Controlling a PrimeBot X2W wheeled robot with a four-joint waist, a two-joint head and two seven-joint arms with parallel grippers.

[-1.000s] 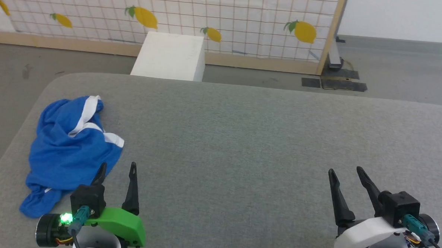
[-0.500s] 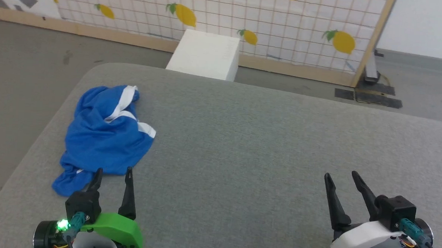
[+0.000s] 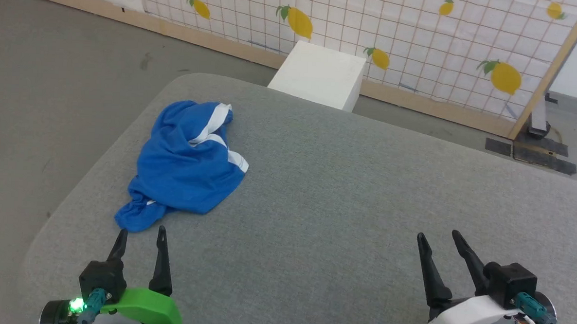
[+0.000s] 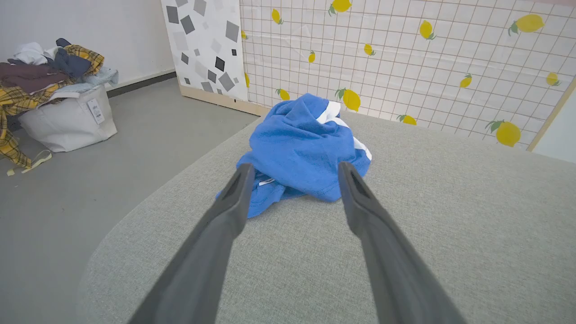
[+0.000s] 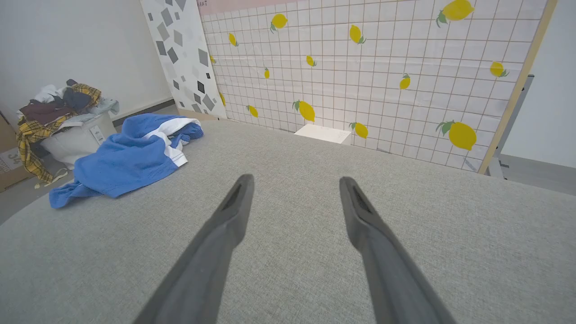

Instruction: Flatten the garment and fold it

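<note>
Camera swings left; crumpled garment [image 3: 186,165] stays put on table [image 3: 340,193]. Left hand [image 3: 142,230] near its hem, spread, empty. Right hand [image 3: 437,234] well apart, likewise spread.

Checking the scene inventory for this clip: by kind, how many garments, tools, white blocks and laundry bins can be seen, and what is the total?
1 blue garment, crumpled on the grey surface
2 tools: left tool and right tool, both open
1 white block on the floor
1 laundry bin, heaped with clothes
Total: 5
</note>
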